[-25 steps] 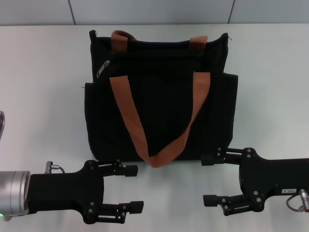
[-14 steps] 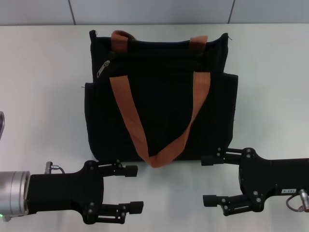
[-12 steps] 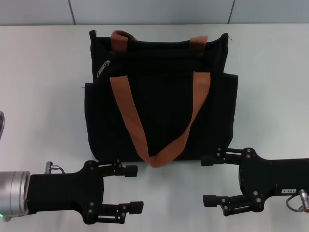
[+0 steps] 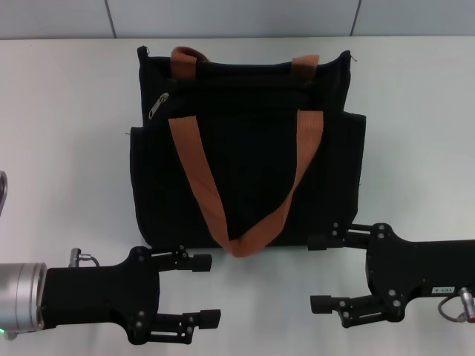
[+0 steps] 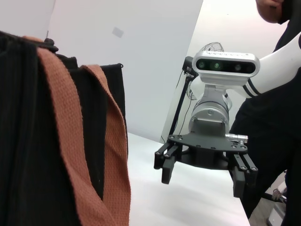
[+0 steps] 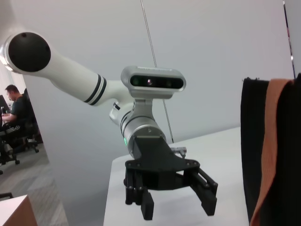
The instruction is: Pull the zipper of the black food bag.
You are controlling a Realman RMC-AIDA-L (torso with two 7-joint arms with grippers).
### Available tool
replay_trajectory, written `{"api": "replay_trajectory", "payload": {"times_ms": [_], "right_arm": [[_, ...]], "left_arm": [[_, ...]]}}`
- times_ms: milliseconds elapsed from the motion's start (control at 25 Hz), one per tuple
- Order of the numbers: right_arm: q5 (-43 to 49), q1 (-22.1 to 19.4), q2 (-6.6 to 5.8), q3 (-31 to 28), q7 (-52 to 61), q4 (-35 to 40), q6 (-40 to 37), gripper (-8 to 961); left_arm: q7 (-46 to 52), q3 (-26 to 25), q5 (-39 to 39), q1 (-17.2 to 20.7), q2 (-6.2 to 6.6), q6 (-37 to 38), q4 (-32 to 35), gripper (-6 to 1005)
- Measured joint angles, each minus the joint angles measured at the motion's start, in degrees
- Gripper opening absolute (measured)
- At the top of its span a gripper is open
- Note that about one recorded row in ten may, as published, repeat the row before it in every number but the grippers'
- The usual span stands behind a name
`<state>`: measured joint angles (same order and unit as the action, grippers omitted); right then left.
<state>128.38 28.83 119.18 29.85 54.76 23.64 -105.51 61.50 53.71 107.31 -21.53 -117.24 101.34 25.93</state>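
The black food bag [image 4: 245, 170] stands upright on the white table [image 4: 67, 148], one of its two orange-brown handles [image 4: 200, 185] draped over the front. The silver zipper [image 4: 159, 105] sits near the bag's top left corner. My left gripper [image 4: 206, 289] is open and empty on the table just below the bag's lower left corner. My right gripper [image 4: 320, 273] is open and empty below the bag's lower right corner. The bag's edge shows in the left wrist view [image 5: 28, 141] and the right wrist view [image 6: 277, 150]. The zipper does not show in the wrist views.
The table's far edge meets a grey wall [image 4: 237, 18] just behind the bag. In the left wrist view the right gripper [image 5: 207, 165] shows farther off; in the right wrist view the left gripper [image 6: 174, 197] does. A seated person [image 6: 16, 113] is beyond the table.
The right gripper has shifted very slightly toward the left. The bag and the left arm have not moved.
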Motion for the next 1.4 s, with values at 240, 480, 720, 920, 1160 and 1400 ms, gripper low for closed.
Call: {"api": "replay_trajectory", "payload": {"times_ms": [240,480,720,920,1160,1400], "right_arm": [[-0.13,0.00,0.00,0.04,0.00,0.00,-0.05,840],[-0.15,0.20,0.00,0.04,0.00,0.00,0.01,840],[-0.15,0.34,0.00,-0.10,0.00,0.00,-0.01,840],[-0.15,0.39,0.00,-0.11,0.00,0.00,-0.05,840],[-0.15,0.45,0.00,0.01,0.00,0.00,-0.06,841],[-0.15,0.40,0.00,0.03,0.00,0.00,-0.05,841]], "left_arm": [[-0.64,0.00,0.00,0.05,-0.18,0.00,0.00,795],[-0.71,0.00,0.00,0.09,-0.25,0.00,0.00,795],[-0.84,0.00,0.00,0.09,-0.25,0.00,0.00,795],[-1.21,0.00,0.00,0.18,-0.27,0.00,0.00,795],[-1.21,0.00,0.00,0.18,-0.27,0.00,0.00,796],[-1.21,0.00,0.00,0.17,-0.27,0.00,0.00,796]]}}
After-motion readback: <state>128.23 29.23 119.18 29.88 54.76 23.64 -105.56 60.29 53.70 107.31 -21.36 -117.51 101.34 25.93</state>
